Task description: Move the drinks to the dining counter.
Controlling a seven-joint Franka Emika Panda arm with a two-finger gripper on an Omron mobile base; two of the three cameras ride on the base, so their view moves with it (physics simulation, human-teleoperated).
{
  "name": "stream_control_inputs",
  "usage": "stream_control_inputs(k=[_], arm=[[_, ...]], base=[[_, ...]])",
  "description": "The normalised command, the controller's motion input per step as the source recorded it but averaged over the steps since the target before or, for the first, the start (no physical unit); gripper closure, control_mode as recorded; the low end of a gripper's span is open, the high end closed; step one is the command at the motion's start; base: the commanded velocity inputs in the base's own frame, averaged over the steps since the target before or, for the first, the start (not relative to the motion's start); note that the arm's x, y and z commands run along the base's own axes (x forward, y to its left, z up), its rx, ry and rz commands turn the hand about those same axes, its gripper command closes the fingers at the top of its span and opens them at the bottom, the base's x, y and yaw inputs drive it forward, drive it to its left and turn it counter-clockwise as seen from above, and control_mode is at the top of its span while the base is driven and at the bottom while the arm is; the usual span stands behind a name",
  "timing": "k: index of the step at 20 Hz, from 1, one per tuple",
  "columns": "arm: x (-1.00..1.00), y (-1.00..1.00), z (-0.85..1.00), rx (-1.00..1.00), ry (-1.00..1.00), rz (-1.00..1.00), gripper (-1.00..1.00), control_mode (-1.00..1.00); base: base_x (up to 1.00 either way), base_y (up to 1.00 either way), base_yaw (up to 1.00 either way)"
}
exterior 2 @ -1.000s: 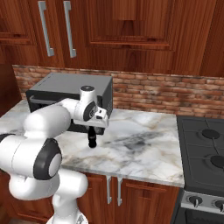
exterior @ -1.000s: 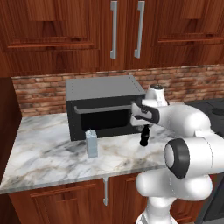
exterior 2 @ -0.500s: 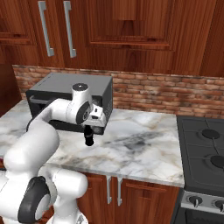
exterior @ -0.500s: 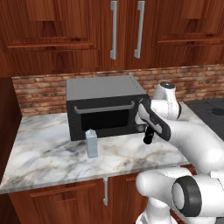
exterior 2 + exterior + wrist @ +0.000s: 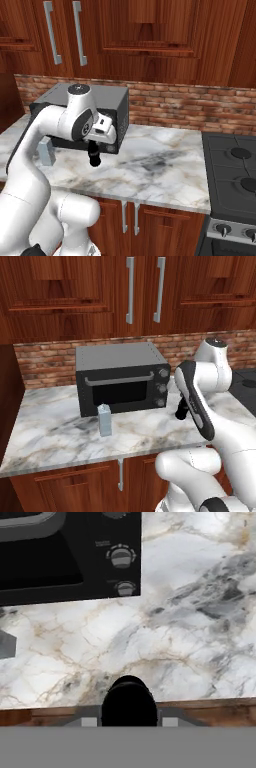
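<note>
While the gripper [image 5: 93, 148] hangs over the marble counter [image 5: 165, 172] with its fingers drawn narrow around the neck of the small black cola-style bottle [image 5: 93, 156], the bottle dangles just in front of the black microwave [image 5: 121, 378], lifted clear of the stone as far as the right base view suggests. From the hand view the bottle [image 5: 129, 701] sits dark and round between the tips.

Because the hold is high on a narrow neck, the bottle could swing or slip out if the arm turns fast on its way to the dining counter. Its base also hangs near the microwave's knob panel [image 5: 121, 558], so a sideways sweep might knock it. The pale grey-blue gable-top carton [image 5: 105, 420] stands on the same counter, in front of the microwave's left end and well apart from the gripper; it looks light and easy to topple.

No brand, label or writing is readable on bottle, carton or microwave.
</note>
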Motion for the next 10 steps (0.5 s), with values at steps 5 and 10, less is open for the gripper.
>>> stream_control_inputs(k=[5, 10], arm=[[-0.88, -0.03, 0.72, 0.0, -0.16, -0.06, 1.0, -1.0], [-0.45, 0.0, 0.42, 0.0, -0.23, -0.02, 1.0, -1.0]], base=[[0.0, 0.0, 0.0], [0.0, 0.0, 0.0]])
